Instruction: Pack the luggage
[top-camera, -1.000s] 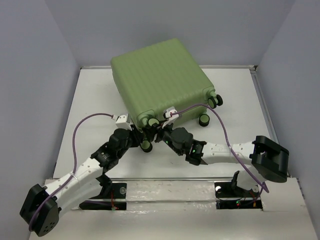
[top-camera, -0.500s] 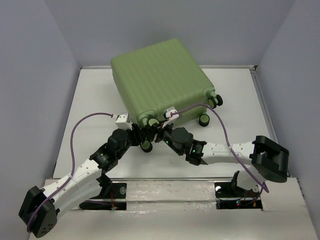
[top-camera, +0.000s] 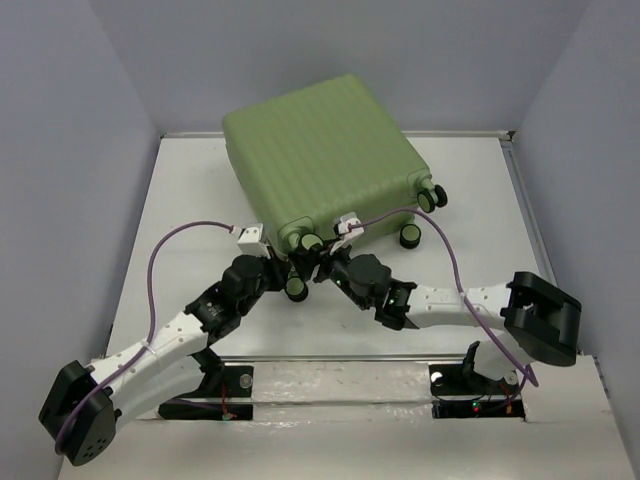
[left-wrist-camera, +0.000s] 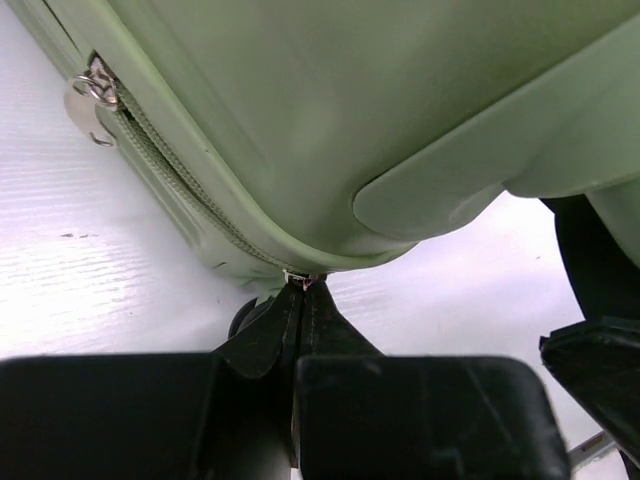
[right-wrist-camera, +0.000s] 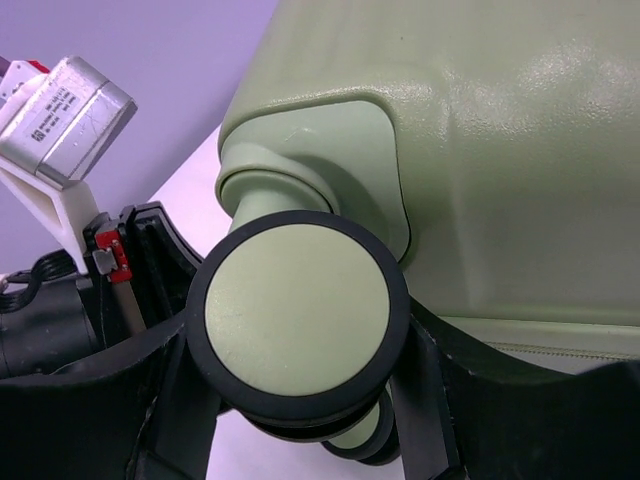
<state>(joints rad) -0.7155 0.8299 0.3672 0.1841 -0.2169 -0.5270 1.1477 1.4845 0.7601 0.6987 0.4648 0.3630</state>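
Both arms have crept forward; left pincer (left-wrist-camera: 300, 297) pinches a small metal zipper tab (left-wrist-camera: 301, 280), likely to draw it; right pincer (right-wrist-camera: 298, 395) clamps a green-hubbed black wheel (right-wrist-camera: 297, 318), steadying the light-green ribbed hard-shell suitcase (top-camera: 320, 165), closed on the white counter (top-camera: 180, 200).

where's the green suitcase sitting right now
In the top view the luggage lies closed at the back-centre of the table, wheeled end toward the arms, with the left gripper and right gripper at its near wheels.
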